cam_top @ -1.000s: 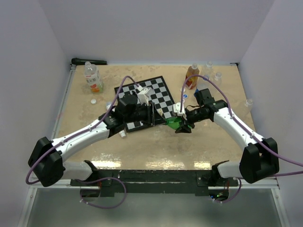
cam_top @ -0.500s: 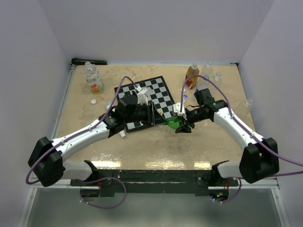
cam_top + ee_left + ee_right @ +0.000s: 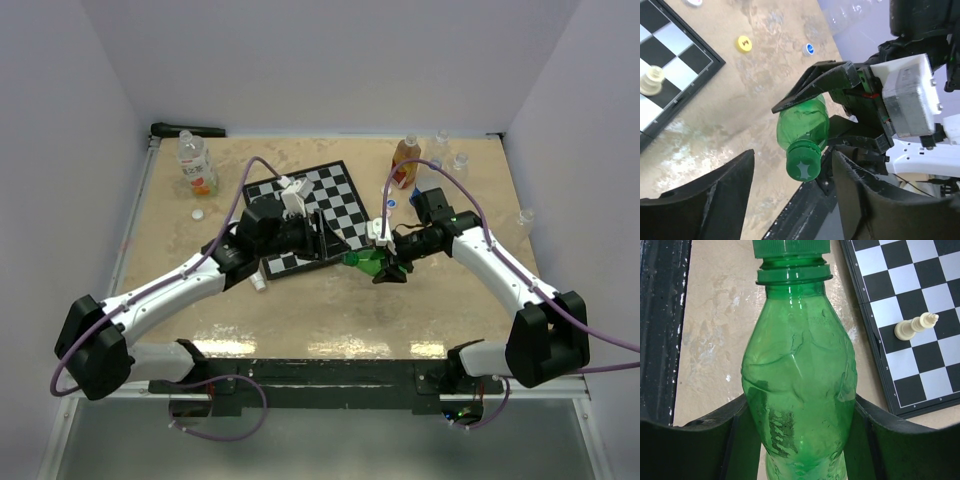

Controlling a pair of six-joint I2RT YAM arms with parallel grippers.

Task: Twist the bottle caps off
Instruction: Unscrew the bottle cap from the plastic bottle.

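No words I can read here. Just a star moulded on the green cap (image 3: pixel 801 169), plus a dark mark on the yellow cap (image 3: pixel 744 43), too small for me.

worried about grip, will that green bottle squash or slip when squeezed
The green bottle looks empty and creased, so probably light and squashy. Its glossy plastic might twist in the right hand when the cap turns.

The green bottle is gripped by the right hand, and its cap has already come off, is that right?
Not quite. The green cap sits on the neck of the green bottle, as the left wrist view shows. The right hand does grip the bottle.
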